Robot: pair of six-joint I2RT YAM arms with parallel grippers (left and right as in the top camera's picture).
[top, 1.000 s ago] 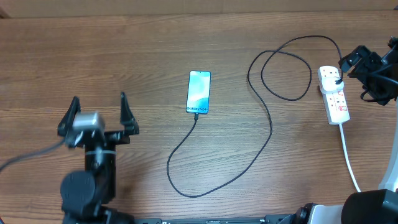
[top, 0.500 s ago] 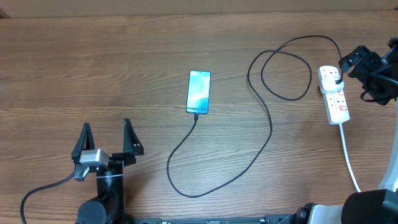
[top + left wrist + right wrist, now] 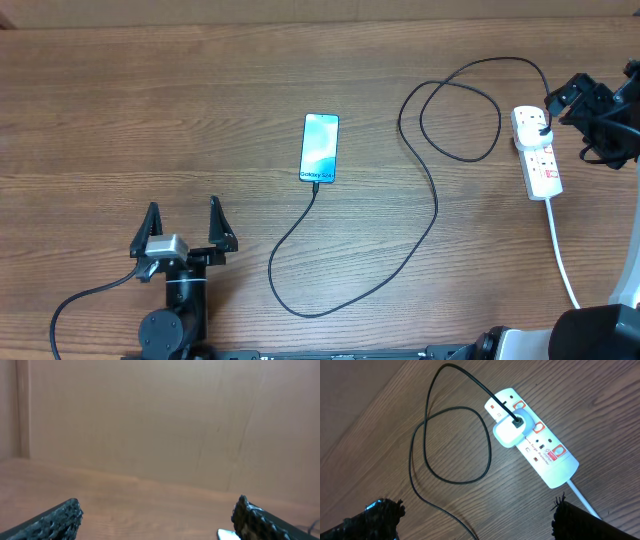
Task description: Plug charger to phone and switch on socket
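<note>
The phone (image 3: 320, 148) lies screen up at mid table, screen lit. The charger cable (image 3: 436, 205) runs from the phone's near end, loops toward the front edge, then curls up to a white adapter (image 3: 509, 432) plugged into the socket (image 3: 537, 152). In the right wrist view the socket (image 3: 542, 452) lies ahead of my open, empty right gripper (image 3: 477, 517), with the cable loop (image 3: 422, 435) to its left. In the overhead view my right gripper (image 3: 560, 100) hovers beside the socket's far end. My left gripper (image 3: 183, 228) is open and empty, near the front left, well clear of the phone.
The socket's white lead (image 3: 560, 250) runs toward the front right edge. The left wrist view shows my open left gripper (image 3: 157, 520), bare wood, a back wall, and a pale sliver (image 3: 226, 534) by the right finger.
My left arm has lowered toward the table, its gripper still open. The right arm, phone, cable and socket have not moved.
</note>
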